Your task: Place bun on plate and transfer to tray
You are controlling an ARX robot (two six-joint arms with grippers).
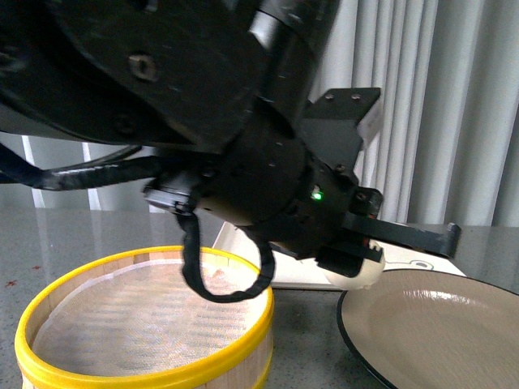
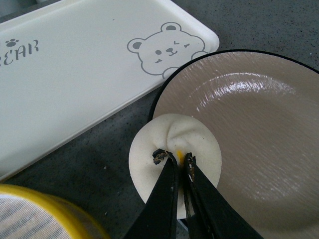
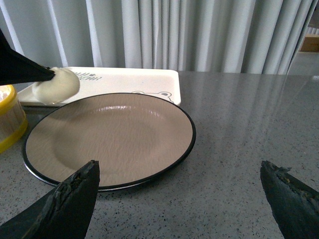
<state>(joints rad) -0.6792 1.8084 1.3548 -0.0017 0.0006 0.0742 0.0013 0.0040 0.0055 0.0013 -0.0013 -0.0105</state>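
My left gripper [image 2: 174, 158] is shut on the bun [image 2: 174, 142], an off-white pleated bun held in the air over the near-left rim of the plate [image 2: 259, 129]. In the front view the bun [image 1: 363, 273] shows under the black left arm, beside the plate [image 1: 438, 332]. The plate [image 3: 114, 137] is beige with a black rim and holds nothing. The cream tray [image 2: 75, 74] with the bear drawing lies just behind it. My right gripper [image 3: 179, 186] hangs open over the grey table in front of the plate; the bun [image 3: 56, 85] shows at that view's left.
A yellow-rimmed wooden steamer basket [image 1: 146, 324] stands left of the plate, with a white liner inside. The grey speckled table [image 3: 249, 129] stretches right of the plate. White curtains [image 3: 174, 35] hang behind.
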